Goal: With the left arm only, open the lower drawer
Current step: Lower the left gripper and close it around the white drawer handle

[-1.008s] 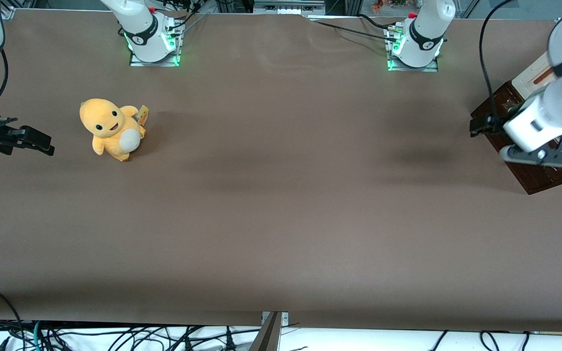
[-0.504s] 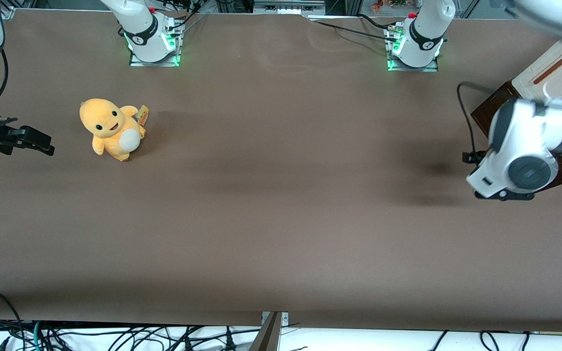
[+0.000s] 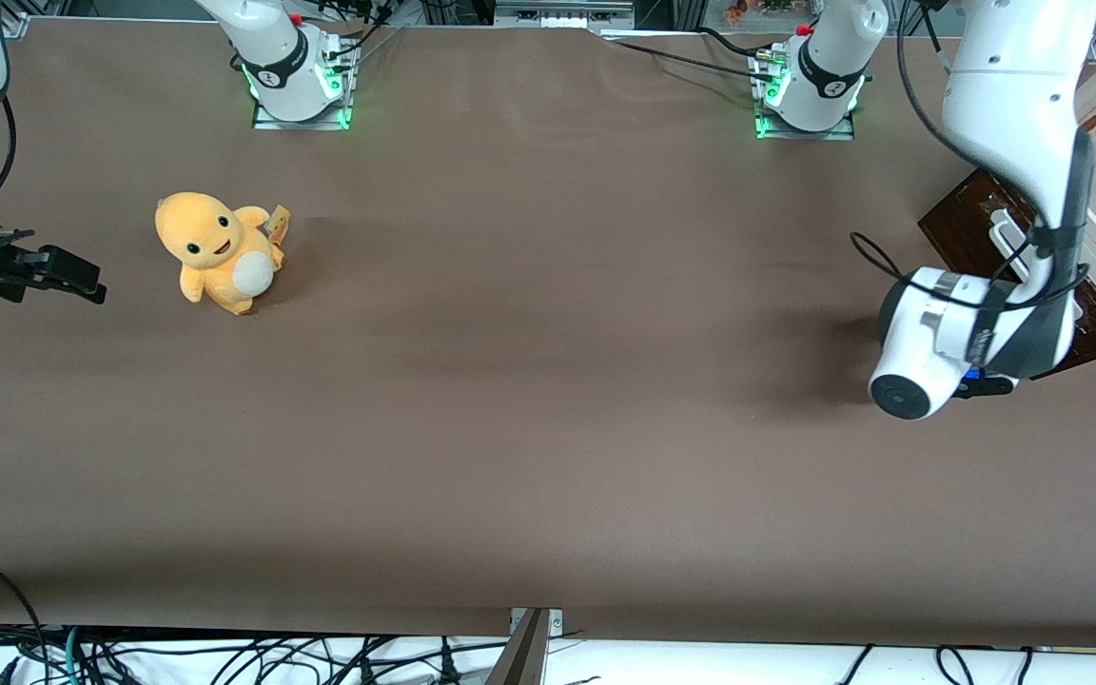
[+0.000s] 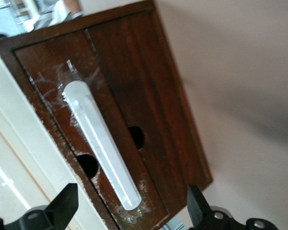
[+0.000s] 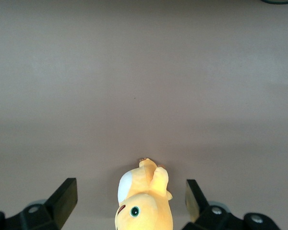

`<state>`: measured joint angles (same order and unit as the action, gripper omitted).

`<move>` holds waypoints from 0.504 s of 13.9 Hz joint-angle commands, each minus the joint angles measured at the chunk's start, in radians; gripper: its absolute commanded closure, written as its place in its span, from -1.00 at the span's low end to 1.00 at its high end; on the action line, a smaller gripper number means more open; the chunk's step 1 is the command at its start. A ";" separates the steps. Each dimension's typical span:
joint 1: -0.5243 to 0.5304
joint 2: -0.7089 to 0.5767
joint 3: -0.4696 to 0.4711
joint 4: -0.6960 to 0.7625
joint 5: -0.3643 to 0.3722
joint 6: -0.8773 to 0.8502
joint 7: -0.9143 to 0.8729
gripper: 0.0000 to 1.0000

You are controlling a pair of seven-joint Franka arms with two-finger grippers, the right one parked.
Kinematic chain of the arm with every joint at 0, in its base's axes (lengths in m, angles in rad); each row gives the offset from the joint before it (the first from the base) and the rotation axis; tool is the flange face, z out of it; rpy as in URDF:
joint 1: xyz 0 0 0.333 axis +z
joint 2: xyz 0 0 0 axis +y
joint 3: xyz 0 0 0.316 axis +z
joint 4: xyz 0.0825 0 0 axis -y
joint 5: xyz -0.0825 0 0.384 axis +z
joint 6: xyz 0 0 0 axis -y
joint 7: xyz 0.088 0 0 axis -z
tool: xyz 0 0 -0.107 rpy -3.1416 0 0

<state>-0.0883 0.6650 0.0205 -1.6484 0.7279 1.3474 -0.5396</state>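
Lining up pincer (image 4: 129,213), fingers spread wide and empty, before lower drawer (image 4: 120,120) at working arm's end of surface (image 3: 548,381). I judge: straddle white handle (image 4: 103,143) squarely, clamp, pull straight out.

left arm (image 3: 1014,114) bent downward, pincer (image 4: 129,211) fingers apparently spread apart

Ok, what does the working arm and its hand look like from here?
The left arm is glossy white with dark grey joint trim, a round end cap and a black cable looped along it. Its hand, facing the lower drawer, has two black fingers, spread open.
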 commanded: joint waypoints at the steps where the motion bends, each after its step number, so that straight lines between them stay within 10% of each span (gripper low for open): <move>1: 0.005 0.037 0.004 0.015 0.065 -0.047 -0.065 -1.00; 7: 0.053 0.094 0.007 -0.008 0.191 -0.053 -0.115 -1.00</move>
<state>-0.0465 0.7422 0.0310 -1.6540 0.8674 1.3126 -0.6356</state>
